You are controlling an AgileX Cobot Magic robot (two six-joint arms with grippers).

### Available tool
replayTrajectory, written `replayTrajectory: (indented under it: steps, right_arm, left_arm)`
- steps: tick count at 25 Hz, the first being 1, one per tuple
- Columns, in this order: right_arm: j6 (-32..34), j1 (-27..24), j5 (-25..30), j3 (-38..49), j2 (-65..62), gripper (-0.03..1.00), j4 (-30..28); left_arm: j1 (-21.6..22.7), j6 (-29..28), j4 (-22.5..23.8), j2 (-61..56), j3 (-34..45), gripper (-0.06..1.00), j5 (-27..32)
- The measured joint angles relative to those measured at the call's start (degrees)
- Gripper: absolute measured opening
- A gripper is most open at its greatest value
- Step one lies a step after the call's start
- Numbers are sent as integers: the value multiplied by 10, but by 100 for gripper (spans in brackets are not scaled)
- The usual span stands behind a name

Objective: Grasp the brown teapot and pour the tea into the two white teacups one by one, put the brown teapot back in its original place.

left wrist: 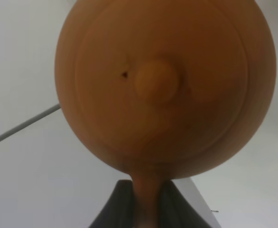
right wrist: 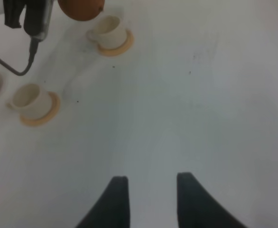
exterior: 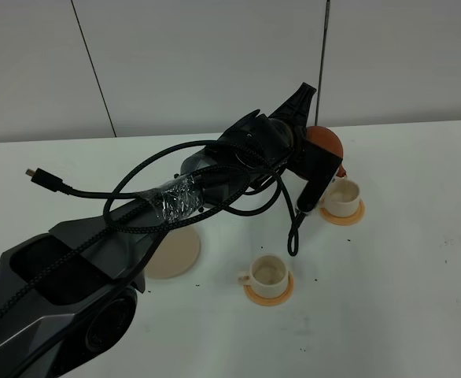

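Note:
My left gripper (exterior: 307,140) reaches across to the right and is shut on the loop handle of the brown teapot (exterior: 326,142). It holds the pot in the air just above the far white teacup (exterior: 342,197), spout down towards it. In the left wrist view the teapot (left wrist: 162,85) fills the picture, lid and knob facing the camera, with its handle between my fingers (left wrist: 115,209). The near white teacup (exterior: 268,272) stands on its coaster. The pale beige saucer (exterior: 171,252) lies bare. My right gripper (right wrist: 151,183) is open and empty above the bare table.
Each cup stands on a flat orange coaster (exterior: 363,213) (exterior: 271,298). A black cable (exterior: 295,228) hangs from the left wrist between the cups. The right wrist view shows the far cup (right wrist: 108,29), the near cup (right wrist: 30,97) and the teapot (right wrist: 79,8).

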Motion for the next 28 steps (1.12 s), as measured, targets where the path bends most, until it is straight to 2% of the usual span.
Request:
replayTrajectory:
  steps: [16,28]
  right_arm:
    - [0,0,0,0,0,24,0]
    - [0,0,0,0,0,24,0]
  left_arm:
    - [0,44,2,5,1,17,-16]
    - [0,54,16,5,1,17,-28]
